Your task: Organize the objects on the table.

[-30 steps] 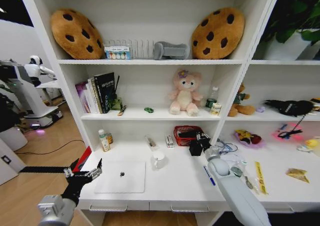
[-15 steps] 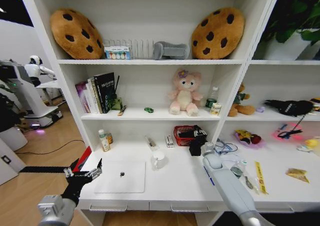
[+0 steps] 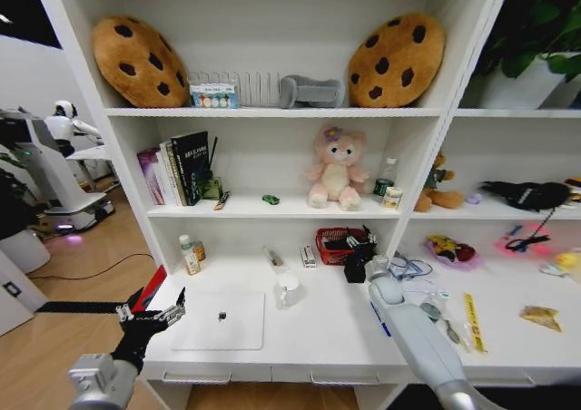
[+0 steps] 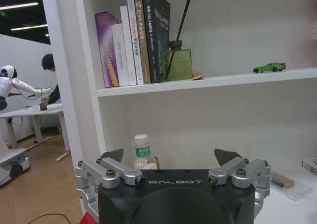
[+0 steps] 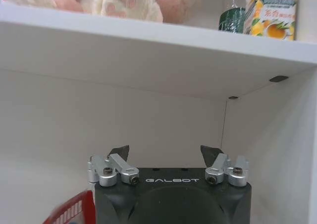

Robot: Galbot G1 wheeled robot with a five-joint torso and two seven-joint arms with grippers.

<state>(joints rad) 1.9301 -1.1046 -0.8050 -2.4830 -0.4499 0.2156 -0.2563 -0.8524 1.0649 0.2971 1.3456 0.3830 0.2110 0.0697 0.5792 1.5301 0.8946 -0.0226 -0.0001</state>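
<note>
- Head view: laptop [image 3: 219, 320] lies flat on the table [image 3: 318, 337], just ahead of the left gripper [image 3: 151, 316], whose jaws are spread and empty. It's probably stiff, slick and heavy-ish, so I'd take an edge. Pen [image 3: 379, 318] lies beside the right arm.
- Left wrist: jaws released; car [image 4: 269, 67] sits on the shelf above them, tiny and light. Bottle [image 4: 142, 152] stands straight ahead.
- Right wrist: right gripper [image 5: 165, 153] jaws apart, holding nothing, facing the back wall with the red basket [image 5: 72, 212] beside.
</note>
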